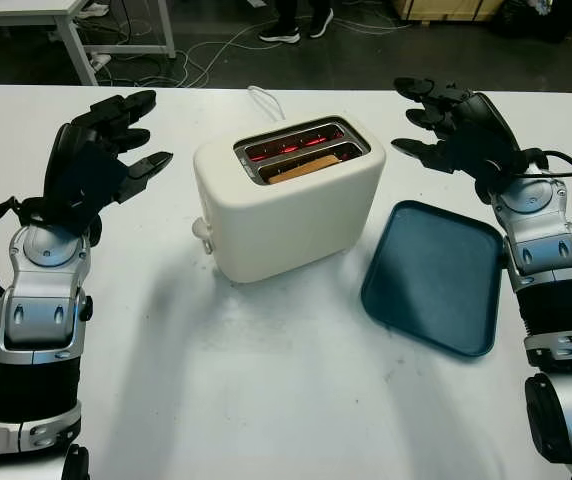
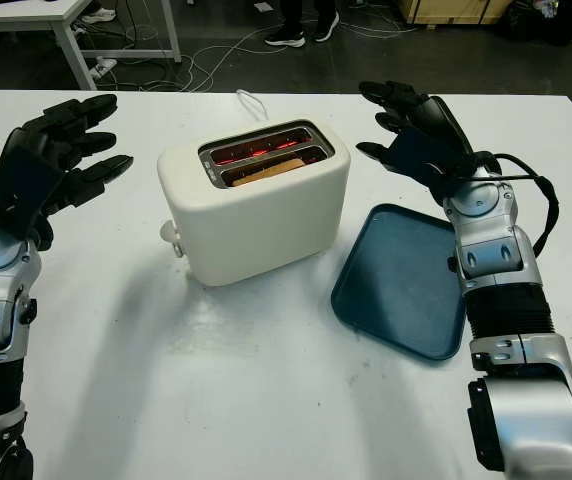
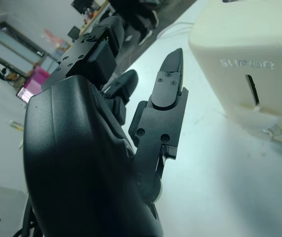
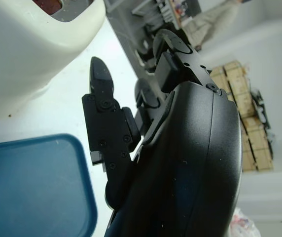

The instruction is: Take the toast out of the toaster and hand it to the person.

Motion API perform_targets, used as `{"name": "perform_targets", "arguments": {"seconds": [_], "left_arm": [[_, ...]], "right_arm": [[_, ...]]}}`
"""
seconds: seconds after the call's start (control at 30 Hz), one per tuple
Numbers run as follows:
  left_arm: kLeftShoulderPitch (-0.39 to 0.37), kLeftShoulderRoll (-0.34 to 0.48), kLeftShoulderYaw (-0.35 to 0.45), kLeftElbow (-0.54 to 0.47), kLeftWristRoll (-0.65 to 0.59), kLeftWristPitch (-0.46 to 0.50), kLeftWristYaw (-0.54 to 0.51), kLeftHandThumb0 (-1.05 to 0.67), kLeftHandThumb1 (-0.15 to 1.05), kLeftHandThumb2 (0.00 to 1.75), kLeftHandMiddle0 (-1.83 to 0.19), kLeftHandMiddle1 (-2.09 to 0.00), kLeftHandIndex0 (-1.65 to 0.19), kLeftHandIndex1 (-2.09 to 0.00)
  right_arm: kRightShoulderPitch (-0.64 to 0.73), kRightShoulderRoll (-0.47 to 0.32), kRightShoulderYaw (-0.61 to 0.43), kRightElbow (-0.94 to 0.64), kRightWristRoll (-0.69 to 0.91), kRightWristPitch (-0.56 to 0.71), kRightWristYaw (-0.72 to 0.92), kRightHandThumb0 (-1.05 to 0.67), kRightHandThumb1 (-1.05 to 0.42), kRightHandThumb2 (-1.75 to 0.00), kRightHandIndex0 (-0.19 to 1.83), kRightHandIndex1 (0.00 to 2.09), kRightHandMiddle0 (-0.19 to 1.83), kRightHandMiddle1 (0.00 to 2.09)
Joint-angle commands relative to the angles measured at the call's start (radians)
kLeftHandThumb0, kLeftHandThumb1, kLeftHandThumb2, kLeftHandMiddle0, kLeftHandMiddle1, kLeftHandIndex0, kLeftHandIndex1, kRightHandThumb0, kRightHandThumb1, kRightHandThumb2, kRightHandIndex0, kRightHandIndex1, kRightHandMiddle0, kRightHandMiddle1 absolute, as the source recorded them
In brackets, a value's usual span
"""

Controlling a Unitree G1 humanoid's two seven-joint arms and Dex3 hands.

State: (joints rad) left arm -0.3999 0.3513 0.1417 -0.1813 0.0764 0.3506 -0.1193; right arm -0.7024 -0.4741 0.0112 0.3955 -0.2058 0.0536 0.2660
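A cream toaster stands mid-table with two slots glowing red. A slice of toast sits low in the near slot. My left hand hovers open to the left of the toaster, a short gap away, holding nothing. My right hand is open to the toaster's right, above the far end of the tray, also holding nothing. The toaster's side with its lever shows in the left wrist view.
A dark blue tray lies flat on the white table right of the toaster. The toaster's white cord runs toward the far edge. A person's feet stand on the floor beyond the table.
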Motion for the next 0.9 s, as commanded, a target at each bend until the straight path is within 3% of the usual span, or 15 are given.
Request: {"name": "perform_targets", "arguments": {"seconds": [0.0, 0.87], "left_arm": [[-0.013, 0.011, 0.003, 0.005, 0.002, -0.006, -0.001, -0.19, 0.92, 0.11, -0.28, -0.63, -0.55, -0.01], [-0.026, 0.012, -0.003, 0.001, 0.001, 0.010, -0.004, -0.20, 0.92, 0.09, -0.27, -0.65, -0.56, -0.01]], "right_arm": [[0.001, 0.008, -0.008, 0.003, 0.013, 0.017, -0.006, -0.13, -0.92, -0.19, 0.44, 0.00, 0.39, 0.00], [0.001, 0.005, -0.007, 0.002, 0.040, 0.024, -0.001, -0.11, -0.92, -0.19, 0.41, 0.00, 0.37, 0.00]]}}
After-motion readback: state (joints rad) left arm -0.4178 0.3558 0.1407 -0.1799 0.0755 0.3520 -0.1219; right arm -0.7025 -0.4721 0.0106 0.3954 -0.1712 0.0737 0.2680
